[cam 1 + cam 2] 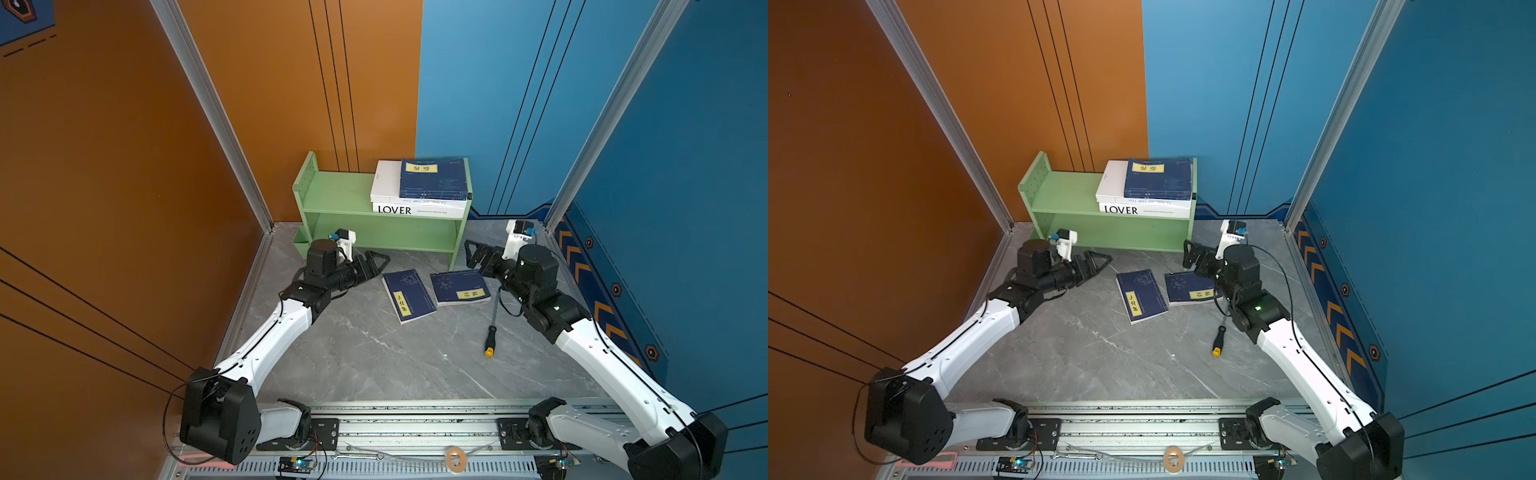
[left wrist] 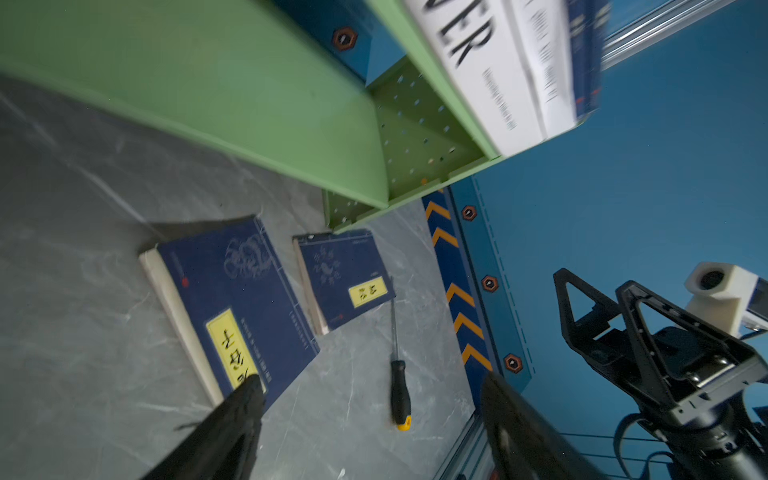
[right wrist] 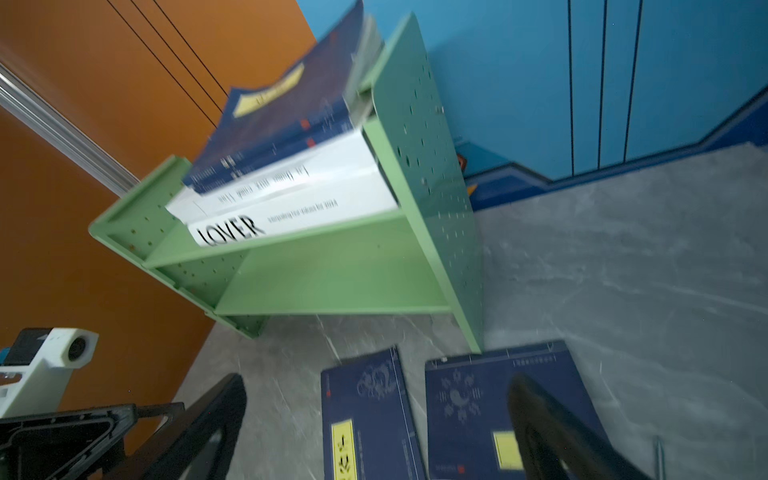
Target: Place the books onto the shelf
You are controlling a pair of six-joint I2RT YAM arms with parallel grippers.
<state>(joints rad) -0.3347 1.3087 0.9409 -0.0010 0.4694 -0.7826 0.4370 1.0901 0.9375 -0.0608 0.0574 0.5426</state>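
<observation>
Green shelf (image 1: 332,195) stands against the back edge of the grey desk (image 1: 374,361), nearer the back left corner, in both top views. At the right end of its upper board lies a flat stack: the white LOVER book (image 1: 415,210) at the bottom, a second white book (image 1: 384,180) on it, and the top blue book (image 1: 432,178) uppermost. Just in front of the shelf, the dragon book (image 1: 409,296) and the ring-pattern book (image 1: 459,286) lie flat on the desk, close together but not touching. A screwdriver (image 1: 491,328) lies toward the right edge, with its yellow end pointing to the front. The left jaws are in the air, well above the desk. The right jaws are high in the air in front of the shelf's right end.

From the left wrist, the left jaws stand wide apart and empty. One of the fingers (image 2: 232,419) overlaps the dragon book (image 2: 237,291) in the frame, and the ring-pattern book (image 2: 340,278) and screwdriver (image 2: 400,390) lie beyond.

From the right wrist, the right jaws are spread wide with nothing between them. One of the fingers (image 3: 548,424) crosses in front of the ring-pattern book (image 3: 469,399), with the dragon book (image 3: 365,415) beside it. The stack on the shelf (image 3: 332,274) is blurred
</observation>
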